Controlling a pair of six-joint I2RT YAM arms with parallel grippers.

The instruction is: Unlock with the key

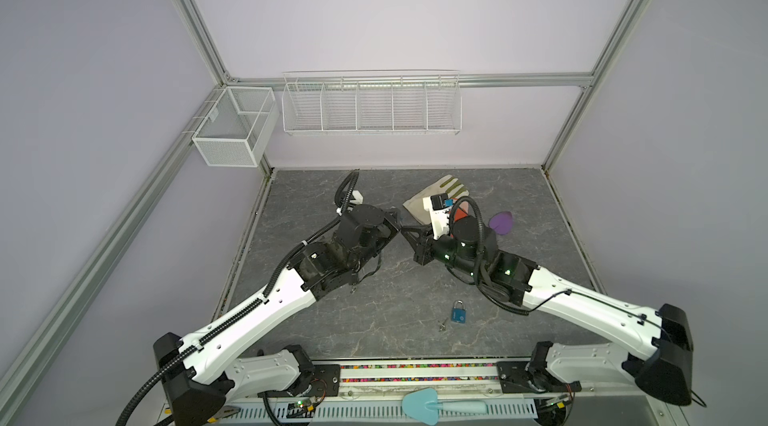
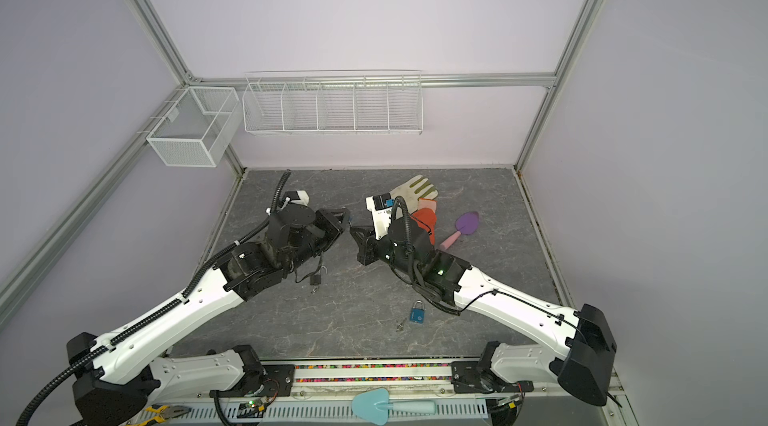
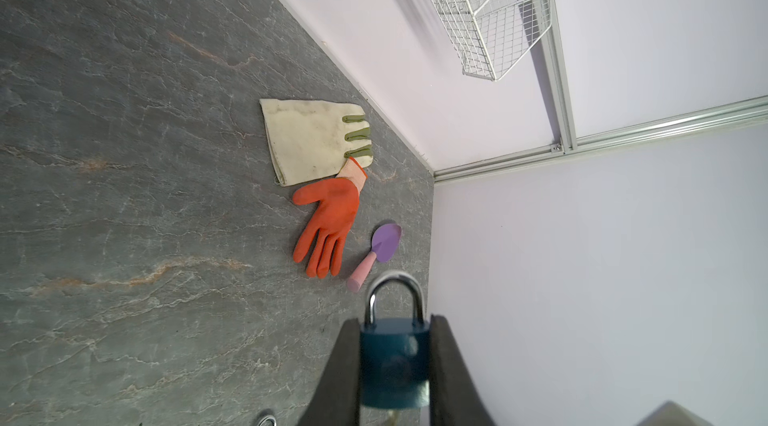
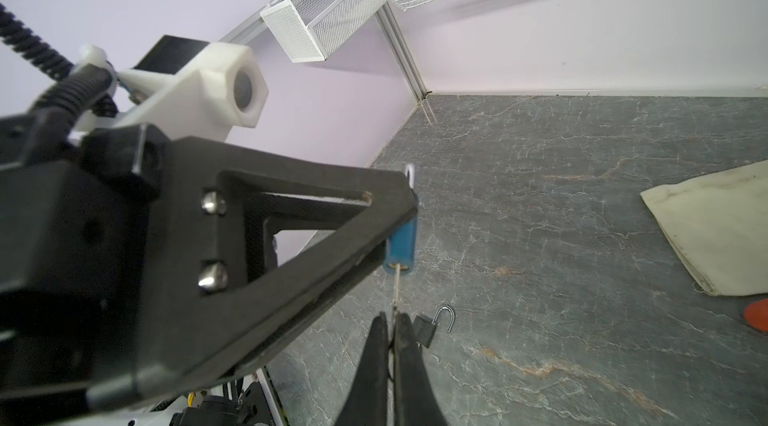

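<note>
A small blue padlock (image 3: 395, 361) sits squeezed between my left gripper's (image 3: 395, 322) two fingers, its steel shackle (image 3: 395, 291) sticking out past the tips with both legs in the body. In the right wrist view the same padlock (image 4: 401, 243) hangs at the left gripper's fingertip, and a thin key (image 4: 397, 291) runs from its underside into my right gripper (image 4: 390, 318), which is shut on the key. In both top views the two grippers meet tip to tip above the middle of the table, the left gripper (image 1: 397, 221) facing the right gripper (image 1: 405, 230).
A second blue padlock (image 1: 458, 314) with a key (image 1: 442, 325) lies near the front. A black padlock (image 4: 426, 330) lies with its shackle open. A cream glove (image 3: 311, 139), an orange glove (image 3: 328, 220) and a purple trowel (image 3: 384, 243) lie at the back right. Wire baskets (image 1: 372, 106) hang on the wall.
</note>
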